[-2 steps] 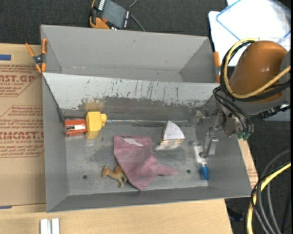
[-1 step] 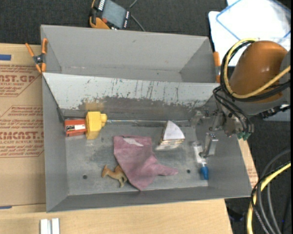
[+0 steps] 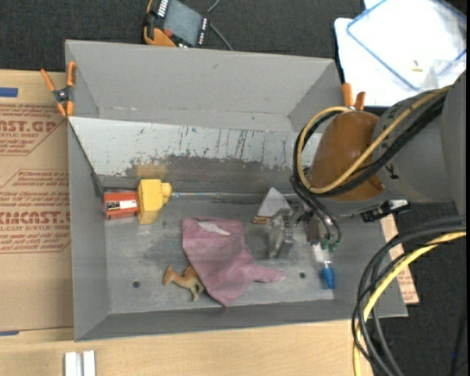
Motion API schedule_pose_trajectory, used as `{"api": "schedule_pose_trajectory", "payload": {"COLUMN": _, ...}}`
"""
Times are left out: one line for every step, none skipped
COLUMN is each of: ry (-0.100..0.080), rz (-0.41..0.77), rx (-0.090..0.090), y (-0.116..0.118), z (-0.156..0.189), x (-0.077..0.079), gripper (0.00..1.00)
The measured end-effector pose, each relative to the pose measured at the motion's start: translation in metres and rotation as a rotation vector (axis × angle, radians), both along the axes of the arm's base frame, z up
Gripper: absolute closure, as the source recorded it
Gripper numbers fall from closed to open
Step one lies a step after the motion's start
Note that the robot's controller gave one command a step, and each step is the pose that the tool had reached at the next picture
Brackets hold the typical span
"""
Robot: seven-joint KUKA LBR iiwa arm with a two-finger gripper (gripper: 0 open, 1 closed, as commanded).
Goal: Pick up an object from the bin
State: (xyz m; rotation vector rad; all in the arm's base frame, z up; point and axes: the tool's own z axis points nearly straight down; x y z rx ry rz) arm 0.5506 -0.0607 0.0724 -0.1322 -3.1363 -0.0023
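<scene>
My gripper (image 3: 280, 241) hangs low over the bin floor, right of centre, just past the right edge of a crumpled pink cloth (image 3: 222, 258). Its metal fingers point down with a small gap, and I see nothing between them. A small grey wedge-shaped piece (image 3: 272, 202) lies just behind the gripper. A pen-like thing with a blue cap (image 3: 327, 272) lies on the floor to the gripper's right.
A yellow tool with a red and black end (image 3: 137, 200) lies at the left by the back wall. A small tan toy animal (image 3: 184, 280) lies near the front, left of the cloth. The arm with its orange cover and cables hangs over the bin's right side.
</scene>
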Motion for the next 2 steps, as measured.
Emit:
{"api": "schedule_pose_trajectory", "payload": {"ry": -0.001, "rz": 0.000, "rx": 0.000, "y": 0.000, "z": 0.000, "x": 0.000, "gripper": 1.00}}
{"api": "schedule_pose_trajectory", "payload": {"ry": 0.000, "rz": 0.338, "rx": 0.001, "y": -0.003, "z": 0.013, "x": -0.037, "gripper": 1.00}}
